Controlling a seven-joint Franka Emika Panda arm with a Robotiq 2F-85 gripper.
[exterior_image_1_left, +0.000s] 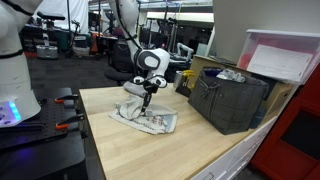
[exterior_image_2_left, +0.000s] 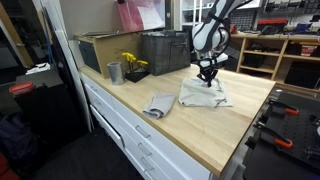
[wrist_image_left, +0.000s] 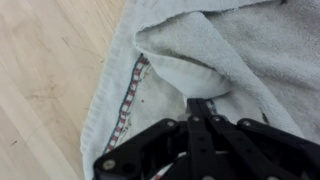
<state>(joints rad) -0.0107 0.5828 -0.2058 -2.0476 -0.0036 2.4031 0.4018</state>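
One towel (wrist_image_left: 235, 40) lies crumpled on the counter (wrist_image_left: 40, 80) beneath our pincer (wrist_image_left: 200, 104). We see its jaws closed tight, pinching a fold of it.

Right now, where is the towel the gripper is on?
In both exterior views the towel lies crumpled on the wooden table, directly under the gripper, beside the dark grey bag, with a fold pinched in its shut jaws.

- Light wooden tabletop (exterior_image_2_left: 205, 135)
- Dark grey checked fabric bag (exterior_image_2_left: 165, 52), at its back edge
- Small folded grey cloth (exterior_image_2_left: 158, 105), lying flat
- Silver metal cup (exterior_image_2_left: 114, 72), beside yellow flowers (exterior_image_2_left: 130, 61)
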